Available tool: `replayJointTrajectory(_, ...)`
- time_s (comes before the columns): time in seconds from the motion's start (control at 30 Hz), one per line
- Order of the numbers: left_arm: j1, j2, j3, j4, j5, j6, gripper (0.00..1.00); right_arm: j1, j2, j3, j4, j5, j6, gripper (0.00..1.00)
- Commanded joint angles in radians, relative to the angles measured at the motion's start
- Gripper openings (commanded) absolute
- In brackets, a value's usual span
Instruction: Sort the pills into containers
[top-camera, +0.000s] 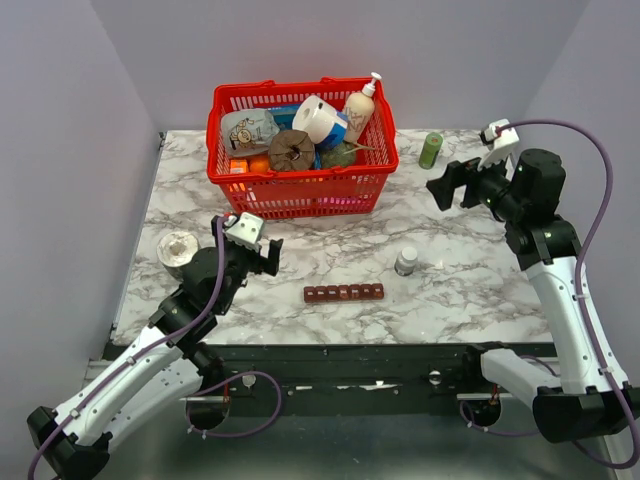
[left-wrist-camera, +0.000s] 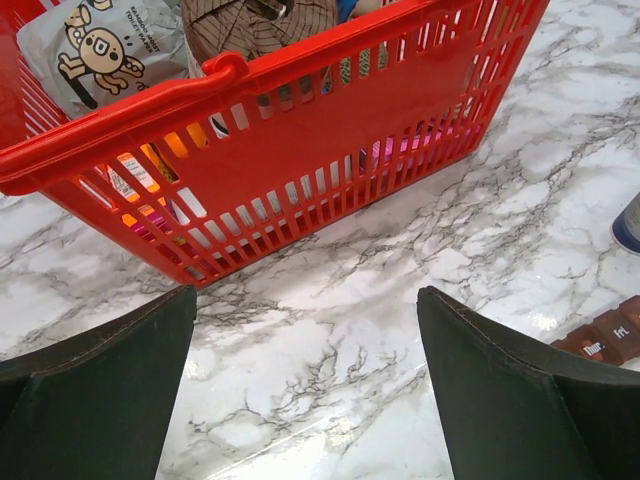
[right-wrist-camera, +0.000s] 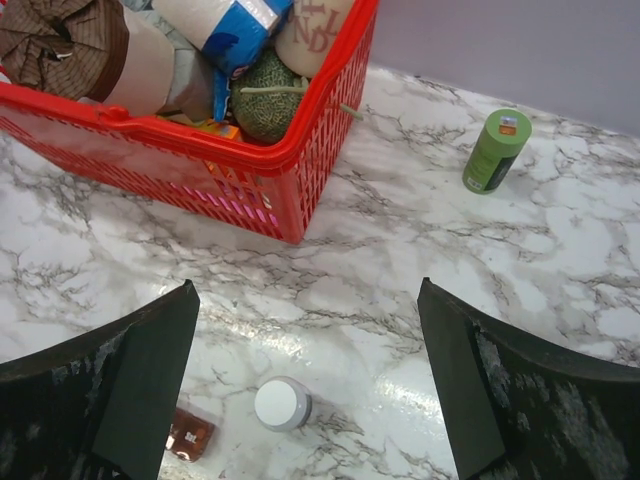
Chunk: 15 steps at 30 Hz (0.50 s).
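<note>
Nearest the arms, the dark red-brown pill organiser strip (top-camera: 345, 293) lies flat on the marble desk (top-camera: 450, 310), between the two arms. The left tool (top-camera: 268, 250) hovers just left of it, fingers spread and empty. The right tool (top-camera: 452, 188), also spread and empty, hangs farther back. Just beyond the strip stands a small white-capped bottle (top-camera: 406, 262), with the red basket (top-camera: 300, 195) behind. No loose pills show. Nothing braces the strip or the bottle, so a glancing finger could skid one or topple the other.
</note>
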Motion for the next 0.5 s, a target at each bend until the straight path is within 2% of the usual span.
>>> replayJointTrajectory(0.0, 0.006, 0.002, 0.014, 0.021, 0.013, 0.017, 0.99, -0.008, -0.002, 0.004, -0.004, -0.069, -0.030, 1.00)
replayJointTrajectory(0.1, 0.008, 0.005, 0.013, 0.024, 0.013, 0.020, 0.99, -0.008, 0.008, 0.007, -0.016, -0.101, -0.060, 1.00)
replayJointTrajectory(0.23, 0.013, 0.011, 0.016, 0.026, 0.019, 0.020, 0.99, -0.008, 0.014, 0.013, -0.054, -0.241, -0.132, 1.00)
replayJointTrajectory(0.33, 0.016, 0.016, 0.016, 0.024, 0.027, 0.020, 0.99, -0.008, 0.028, 0.010, -0.139, -0.418, -0.308, 1.00)
replayJointTrajectory(0.37, 0.017, 0.016, 0.016, 0.023, 0.028, 0.022, 0.99, -0.010, 0.030, -0.008, -0.159, -0.465, -0.415, 1.00)
replayJointTrajectory(0.47, 0.017, 0.021, 0.011, 0.020, 0.069, 0.035, 0.99, -0.007, 0.034, -0.056, -0.213, -0.546, -0.580, 1.00)
